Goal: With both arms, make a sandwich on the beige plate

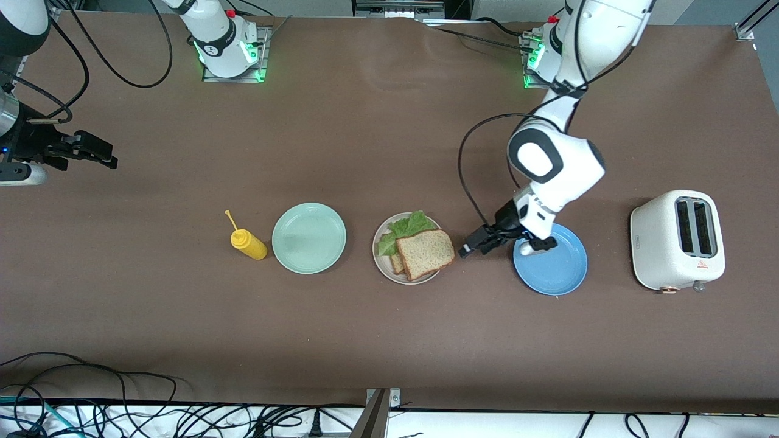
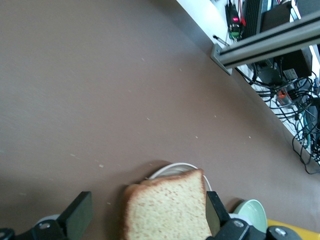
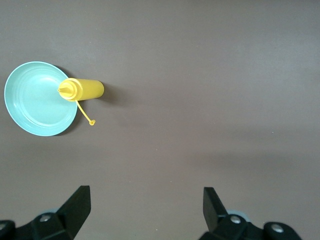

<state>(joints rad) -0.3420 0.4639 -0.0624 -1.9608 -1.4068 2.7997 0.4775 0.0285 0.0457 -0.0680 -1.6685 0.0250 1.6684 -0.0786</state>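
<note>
Two grippers stand wide open and empty: the right gripper (image 1: 100,152) waits over bare table at its end; then come a mustard bottle (image 1: 248,243), a green plate (image 1: 308,238), the sandwich (image 1: 422,250) on the beige plate (image 1: 382,267), and the left gripper (image 1: 475,243) beside it.

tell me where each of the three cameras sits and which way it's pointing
Front view: high across the table, facing both bases; shows the left gripper open between the beige plate and blue plate, the right gripper open, waiting at its table end.
Left wrist view: on the left wrist, looking past its own fingers at the sandwich.
Right wrist view: on the right wrist, looking down past its fingers at the mustard bottle and mint-green plate.
Shared: all three show the mint-green plate.
</note>
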